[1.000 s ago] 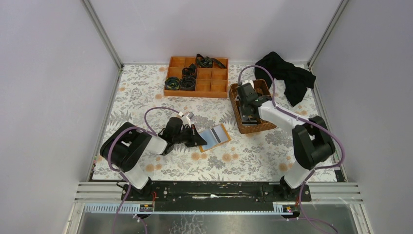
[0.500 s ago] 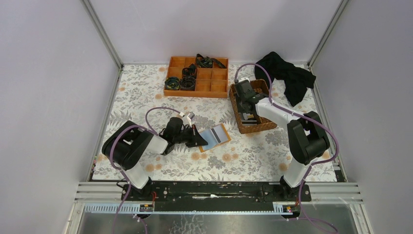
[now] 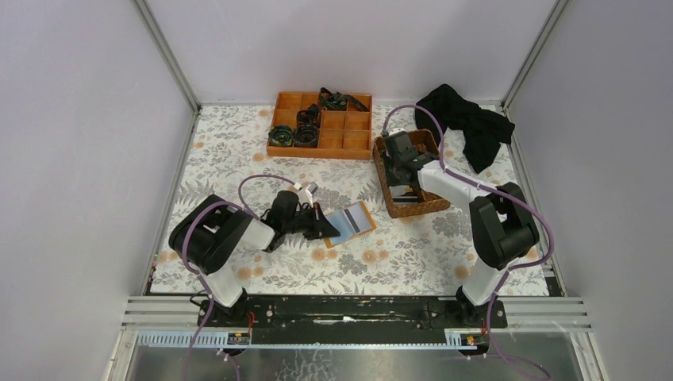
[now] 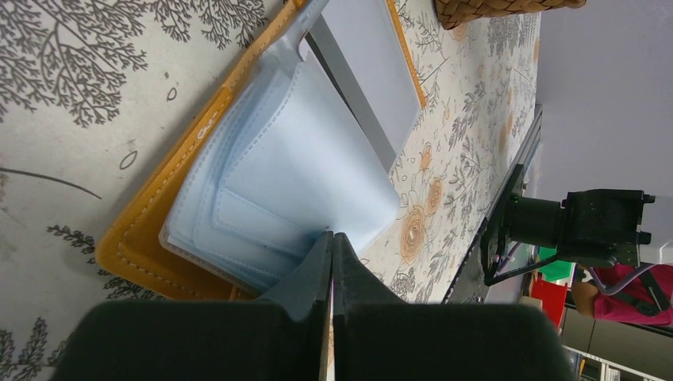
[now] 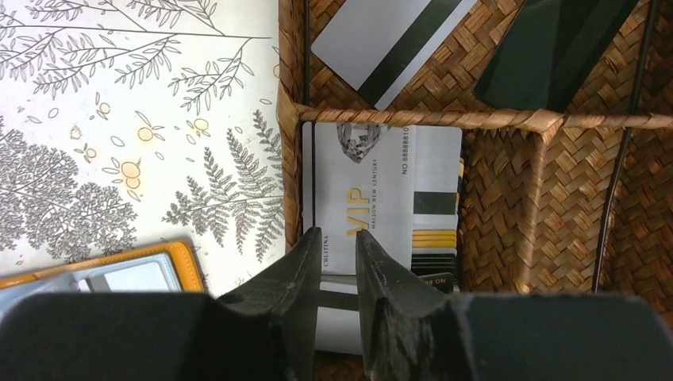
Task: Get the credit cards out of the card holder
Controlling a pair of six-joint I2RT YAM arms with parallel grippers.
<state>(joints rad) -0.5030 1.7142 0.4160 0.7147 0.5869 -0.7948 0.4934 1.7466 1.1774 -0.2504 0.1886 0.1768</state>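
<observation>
Card holder (image 3: 350, 223) open on surface (image 3: 238, 159), long axis near-left to far-right (blue inside up). L tool (image 4: 332, 238) closed, tips on its near-left end; R tool (image 5: 340, 238) slightly parted over cards (image 5: 381, 190) in basket (image 5: 492, 119).

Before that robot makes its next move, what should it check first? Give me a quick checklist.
1. Left claw shut on the card holder's blue inner flap: ok.
2. Right claw slightly open, nothing pinched: ok.
3. VIP card lying inside the wicker basket: ok.
4. Card holder emptied: not ok, a grey card sits inside.
5. More cards hidden in its pockets: cannot tell.
</observation>
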